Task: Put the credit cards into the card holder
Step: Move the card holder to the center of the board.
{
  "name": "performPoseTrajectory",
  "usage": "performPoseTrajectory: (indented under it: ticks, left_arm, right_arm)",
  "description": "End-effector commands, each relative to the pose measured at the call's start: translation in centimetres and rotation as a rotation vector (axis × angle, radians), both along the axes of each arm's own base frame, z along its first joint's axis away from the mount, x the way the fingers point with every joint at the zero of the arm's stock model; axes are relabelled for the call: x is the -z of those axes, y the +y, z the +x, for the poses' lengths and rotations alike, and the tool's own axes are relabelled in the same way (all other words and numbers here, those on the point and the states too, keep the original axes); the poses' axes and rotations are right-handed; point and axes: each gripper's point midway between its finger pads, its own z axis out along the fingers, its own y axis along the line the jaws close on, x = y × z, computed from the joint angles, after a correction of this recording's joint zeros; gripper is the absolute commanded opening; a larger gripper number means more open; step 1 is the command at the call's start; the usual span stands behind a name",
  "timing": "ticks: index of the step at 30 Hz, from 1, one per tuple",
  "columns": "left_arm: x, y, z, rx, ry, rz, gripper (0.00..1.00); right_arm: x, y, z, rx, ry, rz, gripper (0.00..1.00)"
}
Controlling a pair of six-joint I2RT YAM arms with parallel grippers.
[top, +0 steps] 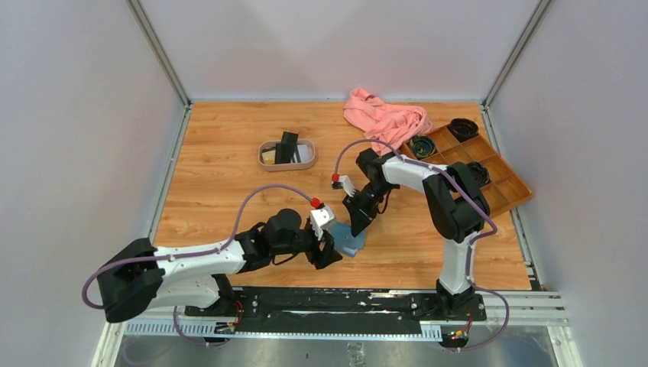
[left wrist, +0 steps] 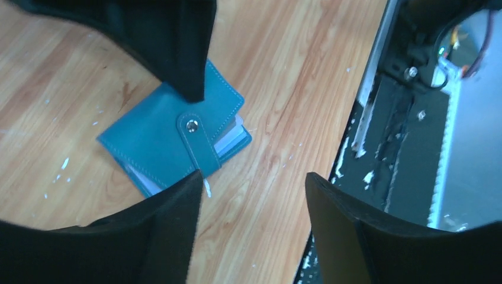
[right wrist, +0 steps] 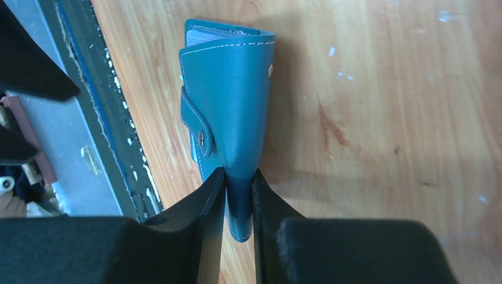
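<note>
Card holder (right wrist: 228, 89) front and centre, folks: the teal wallet sits close to the near edge of the desk (top: 229, 191), about midway along it, folded over with its strap (left wrist: 198, 145) and round snap facing up. The right pincer (right wrist: 238, 177) has it, both black fingers squeezed tight on one end of the leather cover, and that end is tipped up off the wood while the rest rests on the surface. Pale card sleeves peek out at the open side. The left pincer (left wrist: 254, 180) hangs just beside the wallet on the near side, jaws spread apart with bare wood between them and nothing gripped, one fingertip right at the tip of the strap. Away toward the far left of the desk, the credit cards (top: 289, 147) wait in an oval tray (top: 264, 162), a black one standing on edge and a tan one lying next to it. A pink cloth (top: 386, 118) is bunched near the far edge, and a wooden box (top: 497, 172) with compartments sits along the right edge.
</note>
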Motion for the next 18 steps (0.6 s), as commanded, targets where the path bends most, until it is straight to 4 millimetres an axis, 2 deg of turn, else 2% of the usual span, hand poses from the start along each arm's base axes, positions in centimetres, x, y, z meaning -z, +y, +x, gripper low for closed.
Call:
performPoseTrajectory:
  ticks: [1,4,7,12,18]
  left_arm:
    - [-0.4,-2.1,1.9,0.033,-0.219,0.021,0.64]
    - [0.7,-3.2,3.1,0.014,-0.211,0.069,0.5]
    - [1.8,-4.0,3.9,-0.019,-0.162,0.095,0.45]
    - [4.1,-4.3,4.0,-0.101,-0.025,0.112,0.44]
    - [5.6,-3.4,4.3,-0.2,0.055,0.126,0.44]
  right_arm:
    - [0.1,0.3,-2.0,-0.106,0.084,0.012,0.13]
    - [0.3,0.4,-2.1,-0.113,0.103,0.013,0.12]
    - [0.2,0.6,-2.3,-0.11,0.131,0.019,0.1]
    - [0.2,0.8,-2.3,-0.099,0.164,0.019,0.07]
    - [0.3,1.0,-2.4,-0.085,0.195,0.018,0.07]
